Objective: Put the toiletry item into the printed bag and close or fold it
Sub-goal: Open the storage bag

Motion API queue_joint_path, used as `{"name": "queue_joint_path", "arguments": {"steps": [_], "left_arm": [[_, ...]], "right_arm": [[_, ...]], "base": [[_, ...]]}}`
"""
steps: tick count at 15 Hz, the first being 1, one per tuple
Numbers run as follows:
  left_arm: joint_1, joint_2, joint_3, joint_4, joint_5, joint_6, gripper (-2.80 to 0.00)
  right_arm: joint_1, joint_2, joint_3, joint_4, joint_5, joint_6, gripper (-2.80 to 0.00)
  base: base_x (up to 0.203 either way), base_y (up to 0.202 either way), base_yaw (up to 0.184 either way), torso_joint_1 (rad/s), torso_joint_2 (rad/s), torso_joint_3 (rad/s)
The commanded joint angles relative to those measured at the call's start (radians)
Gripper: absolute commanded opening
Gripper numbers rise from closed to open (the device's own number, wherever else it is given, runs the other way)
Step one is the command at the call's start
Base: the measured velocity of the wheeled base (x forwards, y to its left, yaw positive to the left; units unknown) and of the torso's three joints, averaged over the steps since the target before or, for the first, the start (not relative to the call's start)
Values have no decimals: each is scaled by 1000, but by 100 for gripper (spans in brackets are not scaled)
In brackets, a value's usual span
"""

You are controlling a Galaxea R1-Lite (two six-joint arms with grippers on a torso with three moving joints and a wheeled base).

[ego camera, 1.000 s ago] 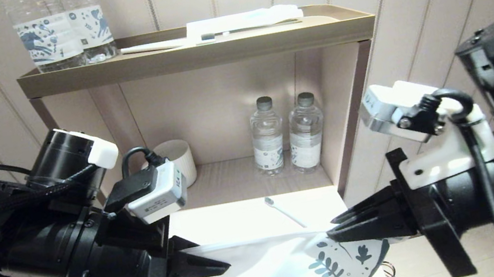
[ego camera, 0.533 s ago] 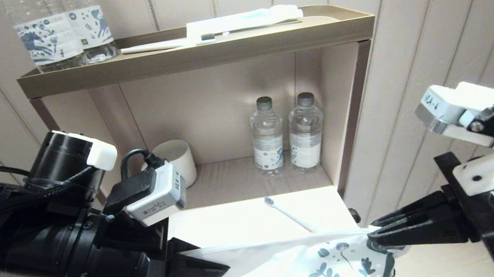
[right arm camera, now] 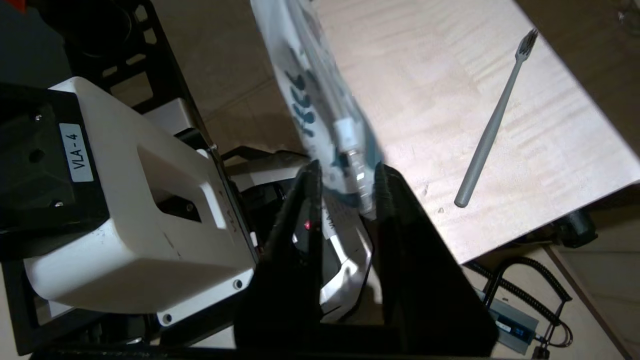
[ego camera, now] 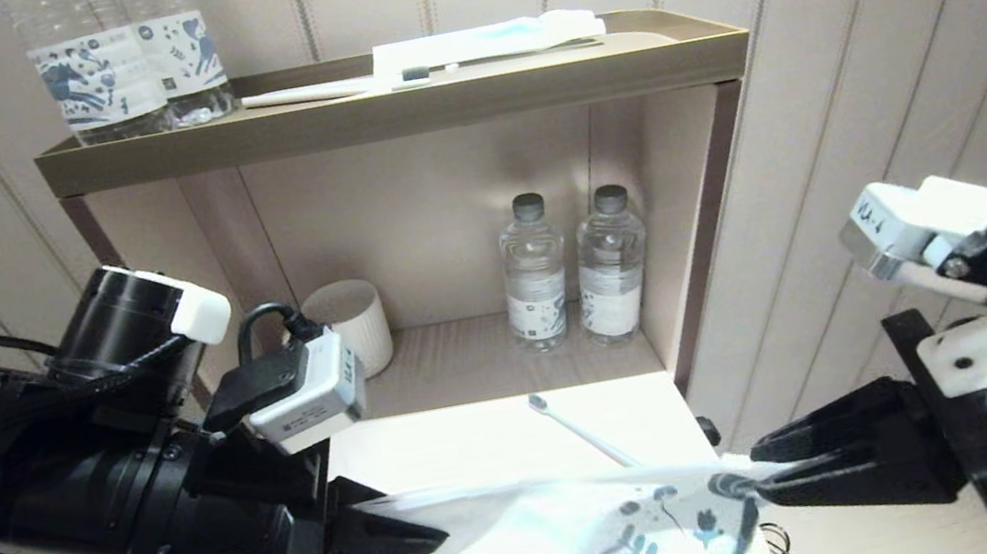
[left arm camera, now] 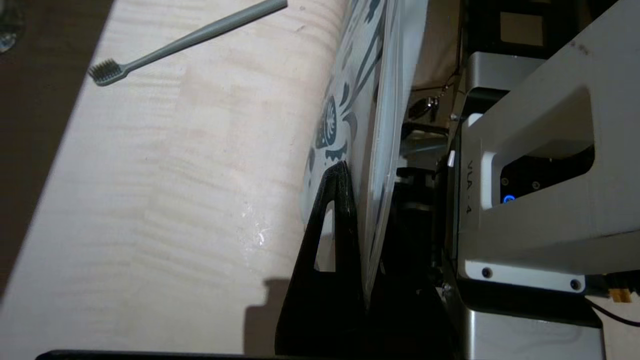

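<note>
This looks like a hotel guest room or its bathroom nook, staged for guests. Pale panelled walls (ego camera: 851, 1) with thin vertical grooves fill the background, and a small open shelf unit (ego camera: 393, 112) stands at the centre of the frame. Sealed water bottles (ego camera: 573, 268) sit in its niche beside a ribbed white cup (ego camera: 354, 320), more bottles (ego camera: 126, 63) stand at the upper left on its tray top, next to a wrapped packet (ego camera: 482, 40), and a toothbrush (ego camera: 576, 430) lies on the light wooden counter (ego camera: 472, 443) below.

We see printed bag (ego camera: 591, 539) near us, between left gripper (ego camera: 427, 535) and right gripper (ego camera: 762, 463). Toothbrush (ego camera: 582, 431) on table (ego camera: 443, 448) behind bag. Two bottles (ego camera: 571, 268) further back in shelf.
</note>
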Motion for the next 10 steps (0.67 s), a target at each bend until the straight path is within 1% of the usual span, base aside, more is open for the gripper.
{"name": "queue_joint_path", "arguments": {"steps": [1, 6, 10], "left_arm": [[-2, 2, -3, 1, -7, 5, -280], [-2, 2, -5, 1, -7, 5, -280], [-2, -5, -13, 1, -18, 5, -280]], "right_arm": [[7, 5, 15, -1, 5, -19, 0], [1, 22, 16, 0, 10, -16, 0], [3, 53, 31, -5, 29, -18, 0]], "base": [[0, 0, 0, 0, 0, 0], [0, 0, 0, 0, 0, 0], [0, 0, 0, 0, 0, 0]]}}
